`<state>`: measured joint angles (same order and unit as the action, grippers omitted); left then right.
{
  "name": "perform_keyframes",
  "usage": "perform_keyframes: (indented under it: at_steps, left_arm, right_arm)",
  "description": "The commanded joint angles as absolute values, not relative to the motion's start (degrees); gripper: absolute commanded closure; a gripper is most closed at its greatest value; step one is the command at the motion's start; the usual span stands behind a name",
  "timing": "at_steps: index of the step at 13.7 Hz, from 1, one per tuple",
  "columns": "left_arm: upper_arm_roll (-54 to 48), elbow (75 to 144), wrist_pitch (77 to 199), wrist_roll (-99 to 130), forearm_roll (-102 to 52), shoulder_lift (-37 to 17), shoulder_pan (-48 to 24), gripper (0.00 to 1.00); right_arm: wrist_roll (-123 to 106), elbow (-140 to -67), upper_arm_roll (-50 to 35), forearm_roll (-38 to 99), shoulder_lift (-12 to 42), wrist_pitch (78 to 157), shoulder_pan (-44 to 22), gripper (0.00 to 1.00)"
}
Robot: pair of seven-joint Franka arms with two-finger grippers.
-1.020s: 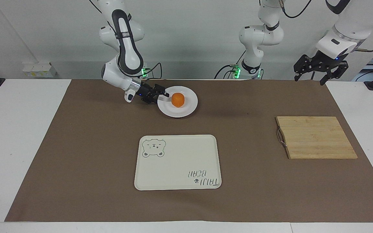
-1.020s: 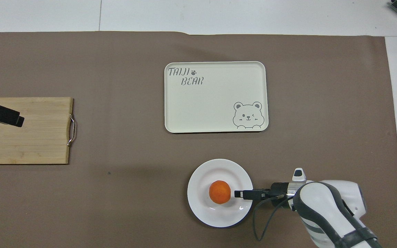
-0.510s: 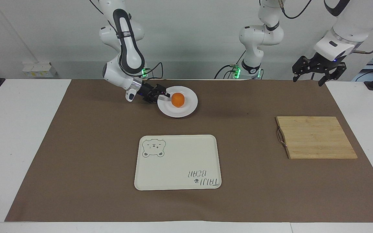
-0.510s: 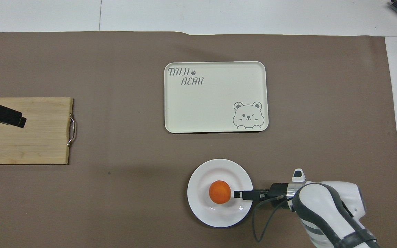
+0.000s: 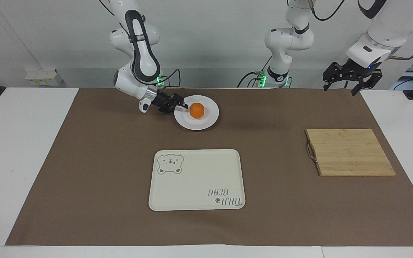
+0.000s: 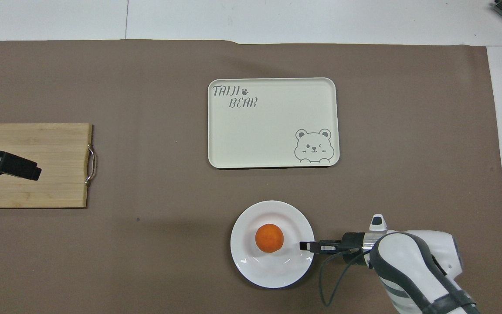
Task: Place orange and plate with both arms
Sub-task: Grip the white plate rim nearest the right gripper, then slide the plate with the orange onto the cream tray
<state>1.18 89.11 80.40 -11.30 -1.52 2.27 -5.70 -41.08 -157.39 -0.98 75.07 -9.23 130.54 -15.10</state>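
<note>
Right gripper (image 5: 183,106) pinched narrow on the rim of the plate (image 5: 206,120), the orange (image 5: 196,110) loose on the plate just past the fingertips; left gripper (image 5: 348,79) waits high over the table's edge, jaws wide. Plate judged stiff, glossy, slippery, breakable: grip the rim only, keep it level; the orange will likely roll.

Orange (image 5: 196,110) on plate (image 5: 206,122), right pincer (image 5: 182,106) pinching its rim; left pincer (image 5: 340,86) aloft, spread.

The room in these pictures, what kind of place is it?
Probably a robotics lab: three white arms mounted at a table covered by a brown mat, with staged props such as a bear tray and a cutting board.
</note>
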Motion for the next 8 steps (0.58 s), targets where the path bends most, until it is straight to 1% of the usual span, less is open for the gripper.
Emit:
perform_keyframes:
  at_steps: [1,5,8]
  left_arm:
    - [1.14,92.11,81.47,-11.25,-1.76,3.96,-7.37,0.0]
    - [1.32,91.41,80.86,-11.25,-1.76,3.61,-7.29,0.0]
    - [1.32,91.41,80.86,-11.16,-1.76,3.87,-7.21,0.0]
  right_arm:
    - [-43.33,-158.2,-0.97,76.99,-10.37,131.48,-15.21,1.0]
    - [-48.33,-156.45,-0.97,76.99,-8.97,131.93,-14.6,1.0]
    - [-46.07,-154.52,-1.05,76.99,-9.14,131.49,-14.5,1.0]
